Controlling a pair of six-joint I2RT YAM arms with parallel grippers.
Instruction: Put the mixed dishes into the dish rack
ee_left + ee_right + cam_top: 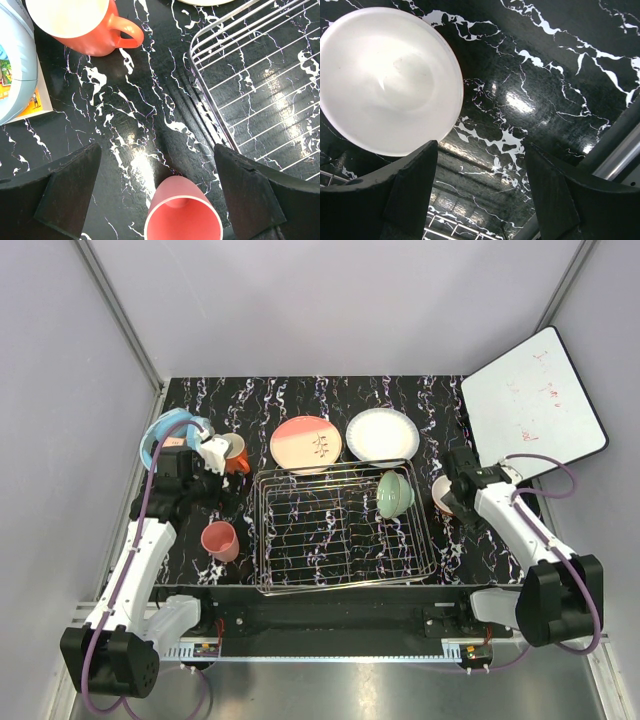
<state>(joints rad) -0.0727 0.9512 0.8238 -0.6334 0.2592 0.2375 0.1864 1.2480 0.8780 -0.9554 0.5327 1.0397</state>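
Table [250, 400] holds the dish rack [340, 540], salmon-pink plate [306, 443] and white plate [382, 434] behind it, pale green bowl [394, 494] inside its right end. Left jaws gape over the pink cup [183, 215]; right jaws stand open beside the white-and-orange bowl [387, 80].

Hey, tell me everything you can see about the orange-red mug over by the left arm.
The orange-red mug stands upright on the black marbled table, mouth up. Its outside is glossy orange-red, its inside pale cream and seemingly empty; it looks like ceramic or plastic. Its single loop handle points toward the dish rack. It sits close beside the light blue tub; contact between them cannot be told. Nothing grips it.
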